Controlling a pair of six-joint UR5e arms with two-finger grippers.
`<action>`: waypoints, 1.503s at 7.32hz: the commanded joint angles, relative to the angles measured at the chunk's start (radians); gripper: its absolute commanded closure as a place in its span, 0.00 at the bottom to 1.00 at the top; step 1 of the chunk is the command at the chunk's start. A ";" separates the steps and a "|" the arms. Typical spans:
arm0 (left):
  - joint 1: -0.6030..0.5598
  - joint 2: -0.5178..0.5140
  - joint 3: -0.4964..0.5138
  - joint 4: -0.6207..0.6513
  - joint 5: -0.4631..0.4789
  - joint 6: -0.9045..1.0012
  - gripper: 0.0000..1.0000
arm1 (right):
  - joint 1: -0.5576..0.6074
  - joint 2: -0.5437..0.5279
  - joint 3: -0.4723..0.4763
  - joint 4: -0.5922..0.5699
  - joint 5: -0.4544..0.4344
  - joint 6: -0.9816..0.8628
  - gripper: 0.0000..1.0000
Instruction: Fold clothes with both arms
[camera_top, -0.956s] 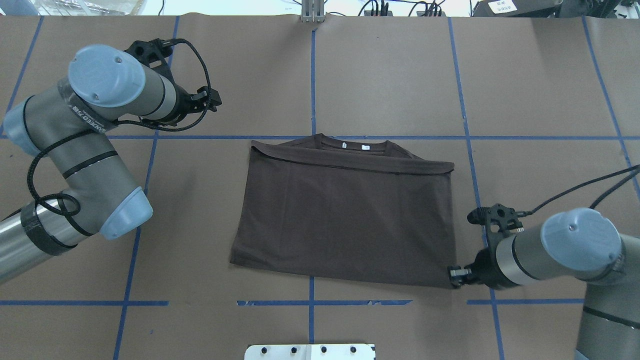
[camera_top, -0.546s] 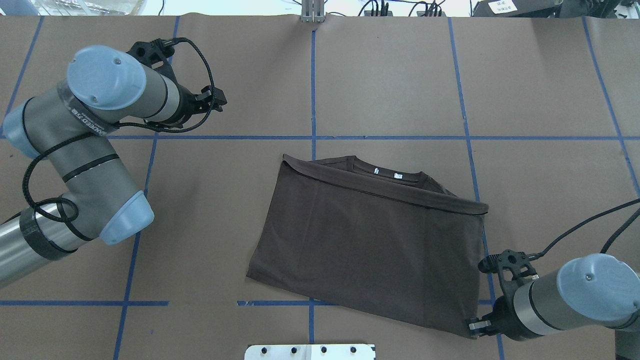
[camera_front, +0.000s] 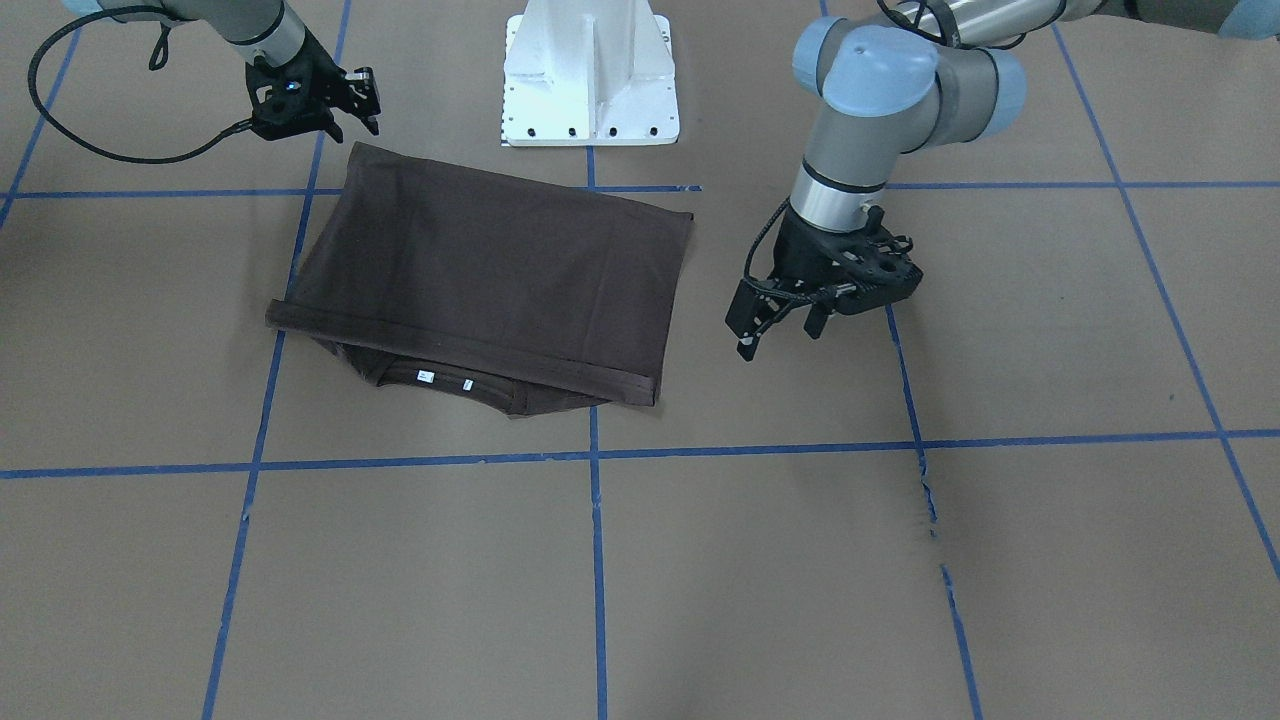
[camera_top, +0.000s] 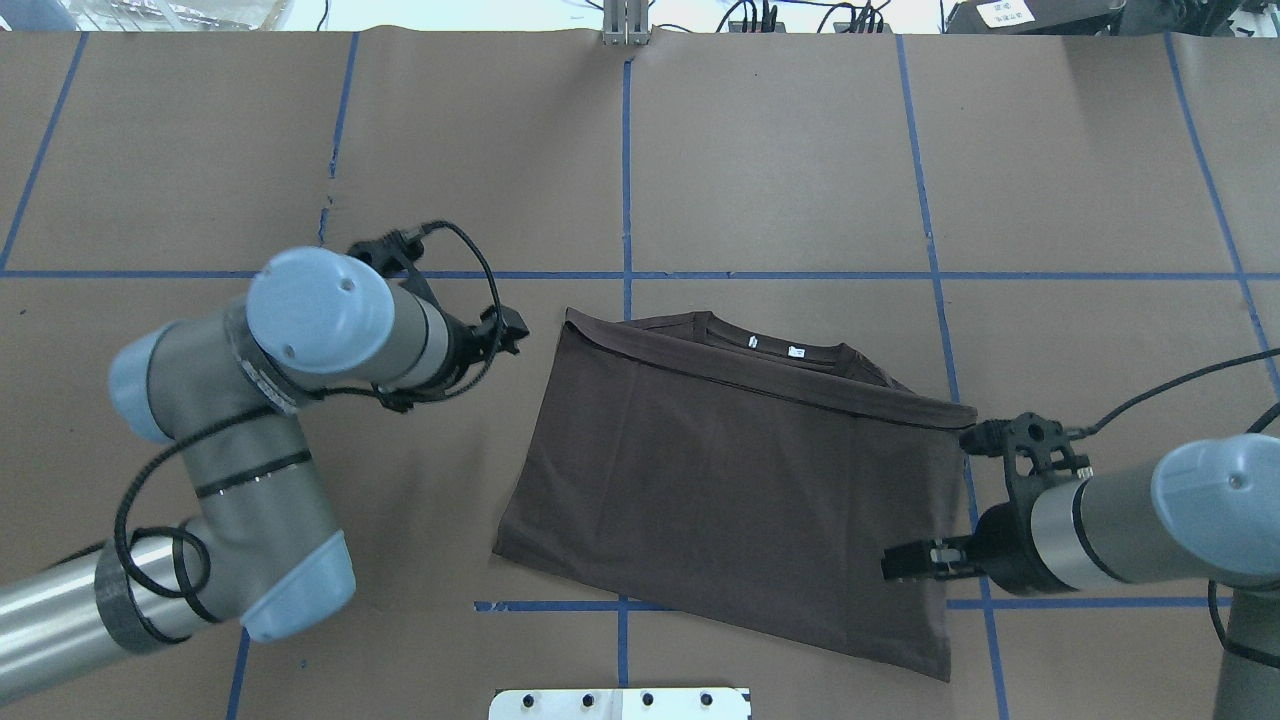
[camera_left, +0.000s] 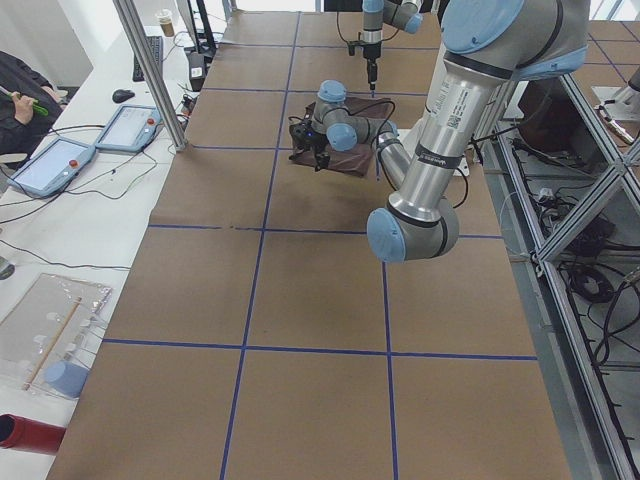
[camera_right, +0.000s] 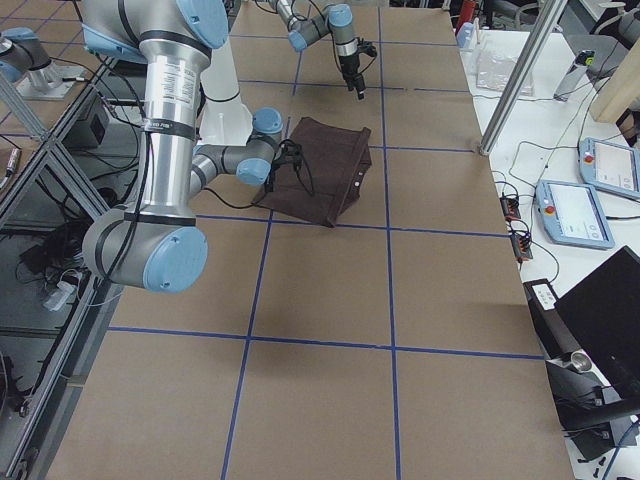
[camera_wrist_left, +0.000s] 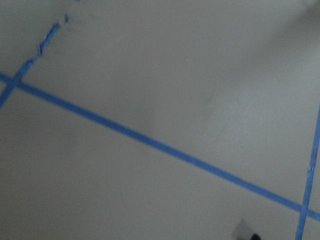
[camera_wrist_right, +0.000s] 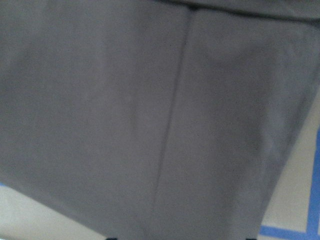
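Observation:
The dark brown T-shirt (camera_top: 730, 480) lies folded and skewed on the brown paper. Its hem band runs across just below the collar with the white labels (camera_top: 775, 346). It also shows in the front view (camera_front: 480, 260). My left gripper (camera_top: 513, 328) is open and empty, just left of the shirt's far left corner and not touching it; in the front view (camera_front: 780, 328) it hangs beside the shirt's edge. My right gripper (camera_top: 893, 565) is open and empty, raised over the shirt's near right part (camera_front: 362, 100). Its wrist view is filled with fabric (camera_wrist_right: 150, 100).
The white pedestal (camera_front: 590, 70) stands at the robot's side of the table, close to the shirt's near edge (camera_top: 620, 703). Blue tape lines (camera_top: 625, 150) form a grid on the paper. Tablets (camera_right: 580, 210) lie on the side bench.
My right gripper dragged the shirt's near right corner toward the robot and right, then let go and lifted. My left arm swung in to the shirt's far left corner.

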 joint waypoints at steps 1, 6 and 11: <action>0.149 0.014 -0.024 0.017 0.005 -0.216 0.04 | 0.109 0.064 0.000 0.002 -0.005 0.000 0.00; 0.205 0.015 -0.035 0.055 0.005 -0.286 0.06 | 0.139 0.085 -0.003 0.002 -0.008 -0.001 0.00; 0.211 0.040 -0.032 0.071 0.006 -0.303 0.09 | 0.143 0.105 -0.008 0.002 -0.007 -0.001 0.00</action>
